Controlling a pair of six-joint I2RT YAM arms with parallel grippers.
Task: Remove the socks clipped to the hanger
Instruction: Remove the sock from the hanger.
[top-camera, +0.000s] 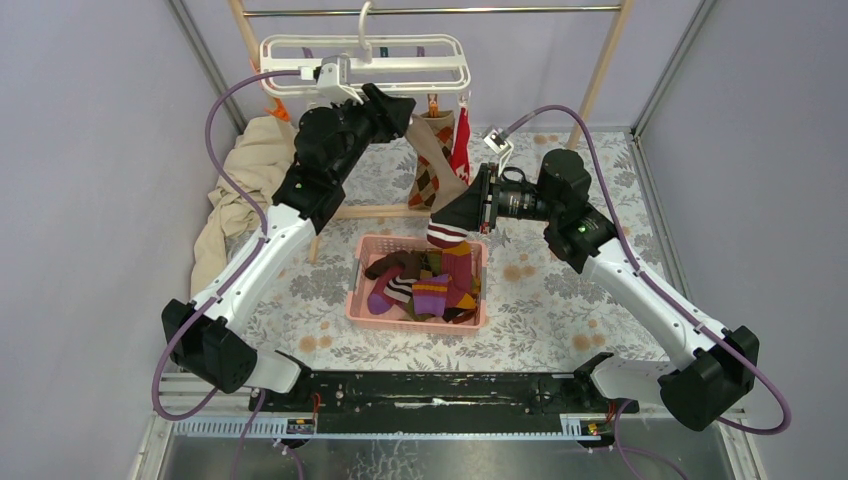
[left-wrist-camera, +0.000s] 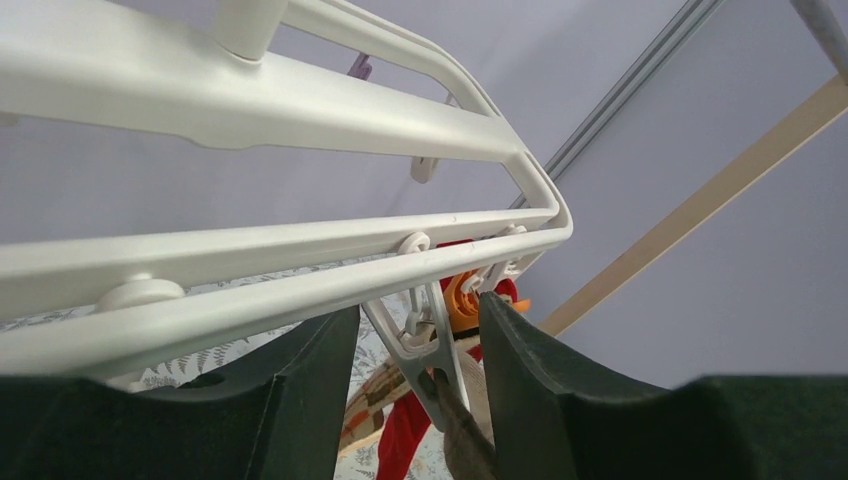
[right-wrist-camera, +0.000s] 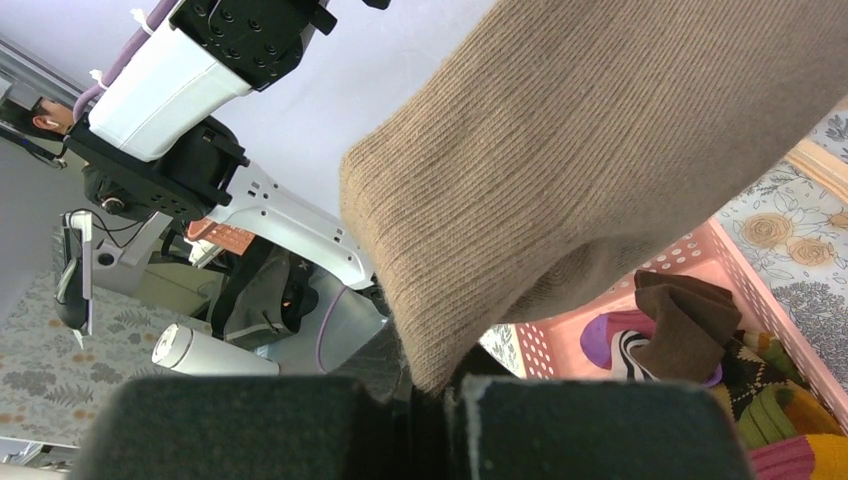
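Currently a beige ribbed sock (right-wrist-camera: 560, 150) is clamped by the right gripper (right-wrist-camera: 425, 395), a white plastic clip (left-wrist-camera: 430, 350) straddled by the parted left gripper (left-wrist-camera: 418, 305)

two arms in white shells over the long links, left arm (top-camera: 255, 255) and right arm (top-camera: 645, 295), with bulky black housings at every joint. carries a small green light (top-camera: 300, 183) on each black elbow block. trails lilac cables (top-camera: 215, 120) in wide loops. sits on a black rail (top-camera: 440, 392). ends in dark matte fingers (left-wrist-camera: 300, 400), thick and wedge-shaped on the left gripper (left-wrist-camera: 415, 320), blocky and grainy on the right gripper (right-wrist-camera: 430, 410). wears a black wrist plate (right-wrist-camera: 250, 30) dotted with round screw heads, beside a white casing.
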